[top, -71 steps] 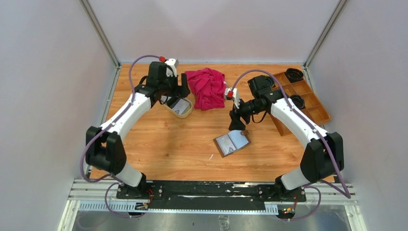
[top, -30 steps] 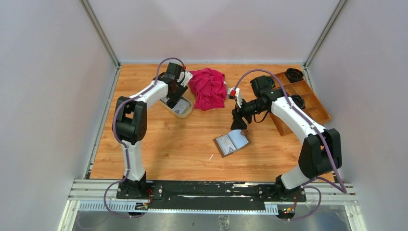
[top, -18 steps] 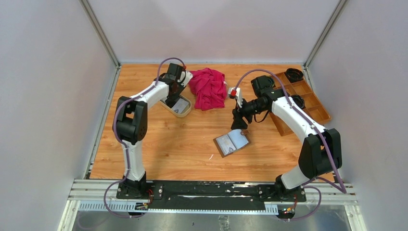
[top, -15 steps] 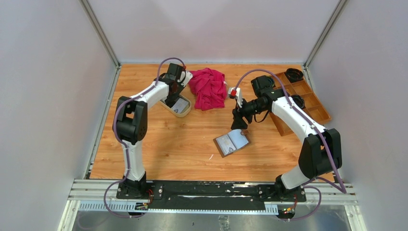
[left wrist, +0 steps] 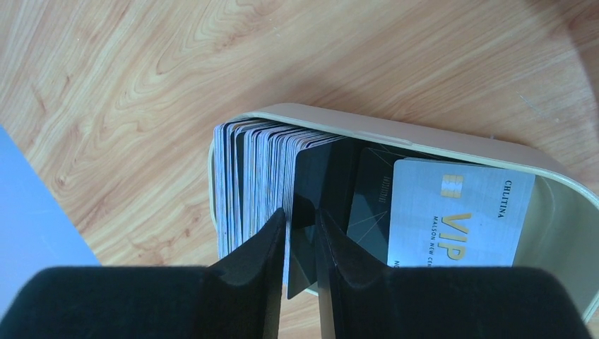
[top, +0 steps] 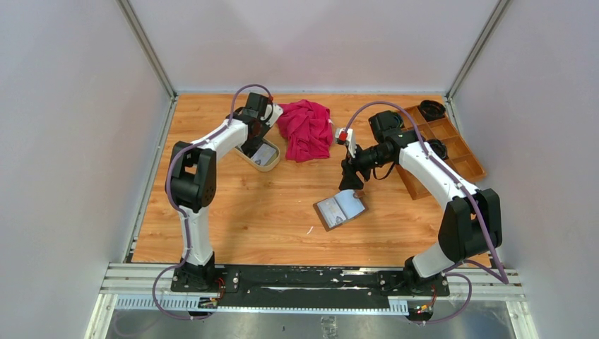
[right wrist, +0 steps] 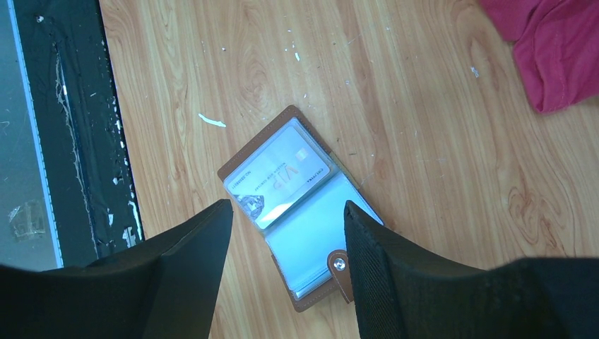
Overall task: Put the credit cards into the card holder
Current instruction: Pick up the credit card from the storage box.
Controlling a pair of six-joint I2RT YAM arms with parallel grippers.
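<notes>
Left gripper straddles one dark card standing in the dish at ten o'clock; close, then lift straight up so neighbours aren't dragged out. Right gripper gapes over the holder.

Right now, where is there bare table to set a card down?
Bare wood lies near-left, between the left arm and the card holder, and between dish and holder. Crowded at the far side: dish, red cloth, compartment tray.

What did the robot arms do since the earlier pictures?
The left arm reached down, and the left pincer narrowed around a dark card standing in the beige dish. The right pincer stayed open above the open card holder.
</notes>
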